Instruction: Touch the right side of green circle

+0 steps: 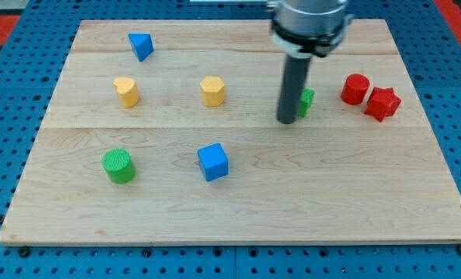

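My tip (287,121) is down on the tabletop (354,194), right of centre and nearer the far edge than the near one; the dark rod rises straight up to the grey arm housing at the far edge. No end effector that opens or closes here, just the bare rod, so nothing is being grasped. Just beside the tip, on the side toward the right edge, a small green block (307,101) peeks out from behind the rod; its shape is too hidden to call, and whether rod and block are touching I cannot tell. The green circle (118,166) sits well apart from the tip, down toward the near-left corner, standing alone; its right side is open, with the blue cube (213,162) the nearest thing that way, near the middle of the near half. Two yellow blocks in a row across the far half: one (126,91) toward the left edge, one (213,91) near the centre; shapes hard to make out. A blue triangle (141,46) up near the far edge, left of centre. Over by the right edge, a red cylinder (356,89) and a red star-like block (383,103) sit just beside each other.
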